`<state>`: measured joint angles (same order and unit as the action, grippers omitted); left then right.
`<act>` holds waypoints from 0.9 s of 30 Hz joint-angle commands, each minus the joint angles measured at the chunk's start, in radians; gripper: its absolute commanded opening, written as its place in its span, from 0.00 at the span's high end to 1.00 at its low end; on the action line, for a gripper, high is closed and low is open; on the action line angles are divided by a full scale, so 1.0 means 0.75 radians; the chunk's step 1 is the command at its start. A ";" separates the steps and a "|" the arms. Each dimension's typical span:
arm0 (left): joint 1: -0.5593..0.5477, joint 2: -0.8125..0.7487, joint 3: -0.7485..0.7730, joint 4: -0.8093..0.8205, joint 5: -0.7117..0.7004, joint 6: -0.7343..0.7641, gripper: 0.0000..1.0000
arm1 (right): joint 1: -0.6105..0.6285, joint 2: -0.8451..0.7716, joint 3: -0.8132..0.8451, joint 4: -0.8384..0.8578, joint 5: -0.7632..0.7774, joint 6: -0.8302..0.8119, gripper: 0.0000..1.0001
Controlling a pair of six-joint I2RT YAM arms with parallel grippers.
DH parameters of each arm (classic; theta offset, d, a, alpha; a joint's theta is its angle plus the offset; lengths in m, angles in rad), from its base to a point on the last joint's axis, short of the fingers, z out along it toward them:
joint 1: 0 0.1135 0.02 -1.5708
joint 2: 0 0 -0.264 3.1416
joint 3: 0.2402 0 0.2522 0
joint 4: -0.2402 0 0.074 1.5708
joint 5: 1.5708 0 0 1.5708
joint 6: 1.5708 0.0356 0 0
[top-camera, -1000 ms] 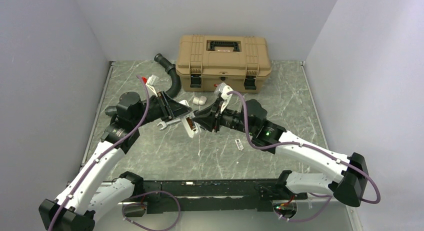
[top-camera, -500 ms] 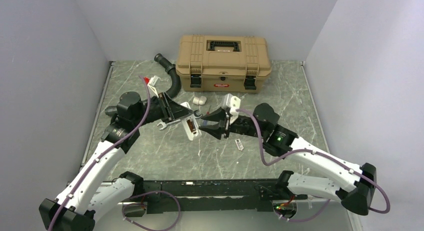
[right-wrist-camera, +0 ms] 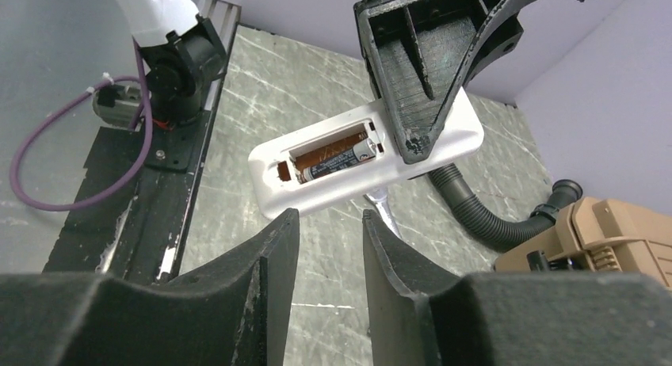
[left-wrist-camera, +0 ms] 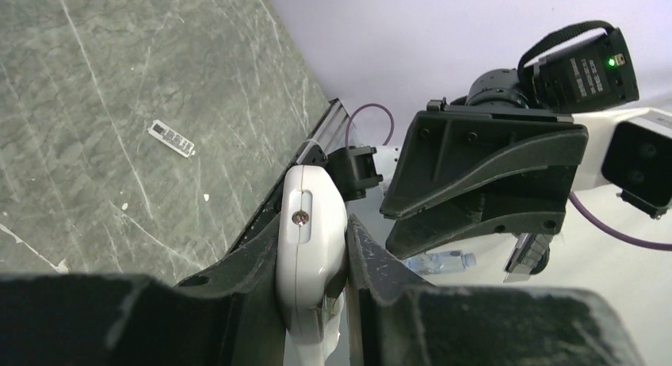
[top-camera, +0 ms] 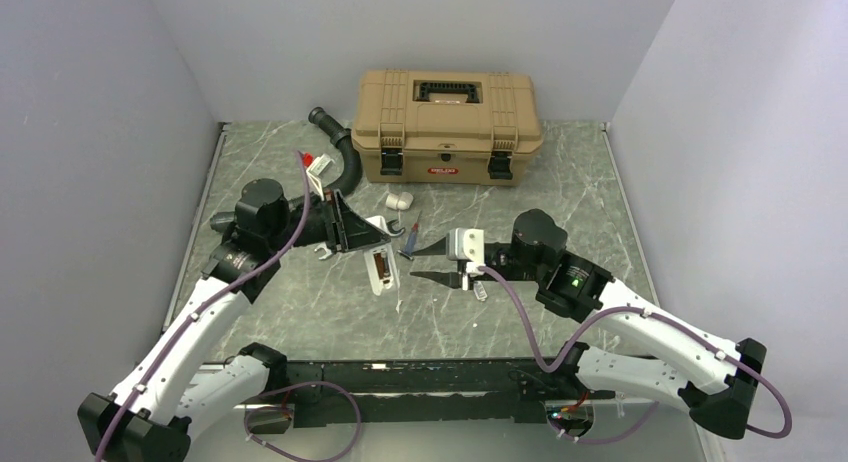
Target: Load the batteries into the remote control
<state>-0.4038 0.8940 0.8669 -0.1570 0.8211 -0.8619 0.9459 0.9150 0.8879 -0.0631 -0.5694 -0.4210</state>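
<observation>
The remote control is a slim white handset held above the table, with my left gripper shut on its upper end. In the left wrist view its rounded white end is pinched between both jaws of the left gripper. The right wrist view shows the remote control back side up, its compartment open and one battery lying inside. My right gripper stands open just right of the remote, not touching it. Nothing sits between the right gripper jaws.
A tan toolbox stands at the back with a black ribbed hose to its left. A wrench, a stubby white cylinder and a thin dark tool lie near the remote. A small white strip lies under the right gripper.
My right gripper has drawn back to the right, away from the remote, and its jaws stand apart. The left gripper has kept hold of the remote and tilted it slightly.
</observation>
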 commanded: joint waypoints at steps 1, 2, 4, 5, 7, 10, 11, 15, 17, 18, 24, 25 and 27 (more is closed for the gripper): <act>-0.017 0.003 0.060 0.012 0.071 0.054 1.00 | -0.003 -0.026 0.012 0.121 -0.062 -0.043 0.64; -0.019 0.007 0.054 0.024 0.074 0.050 1.00 | -0.004 -0.022 0.000 0.168 -0.070 -0.026 0.65; -0.027 0.017 0.048 0.045 0.081 0.039 1.00 | -0.003 -0.008 -0.018 0.239 -0.087 0.007 0.65; -0.030 0.020 0.045 0.051 0.081 0.035 1.00 | -0.003 0.003 -0.018 0.262 -0.099 0.016 0.65; -0.034 0.023 0.047 0.049 0.079 0.036 1.00 | -0.004 0.026 -0.018 0.301 -0.120 0.032 0.66; -0.036 0.024 0.054 0.036 0.074 0.045 1.00 | -0.002 0.052 -0.020 0.356 -0.154 0.043 0.66; -0.036 0.025 0.056 0.033 0.073 0.046 1.00 | -0.004 0.061 -0.019 0.369 -0.165 0.045 0.66; -0.039 0.027 0.056 0.040 0.075 0.041 1.00 | -0.003 0.101 -0.003 0.384 -0.209 0.034 0.67; -0.040 0.029 0.059 0.042 0.075 0.041 1.00 | -0.004 0.119 0.000 0.395 -0.226 0.033 0.67; -0.040 0.029 0.059 0.042 0.076 0.041 1.00 | -0.002 0.123 0.001 0.401 -0.231 0.032 0.68; -0.042 0.031 0.054 0.052 0.077 0.038 1.00 | -0.003 0.155 -0.004 0.434 -0.276 0.045 0.69; -0.043 0.031 0.053 0.056 0.077 0.035 1.00 | -0.003 0.159 -0.002 0.434 -0.282 0.045 0.69; -0.043 0.033 0.053 0.062 0.077 0.033 1.00 | -0.004 0.166 -0.005 0.438 -0.287 0.047 0.69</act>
<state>-0.4316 0.9203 0.8722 -0.1623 0.8520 -0.8505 0.9455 1.0332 0.8745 0.1982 -0.7334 -0.3920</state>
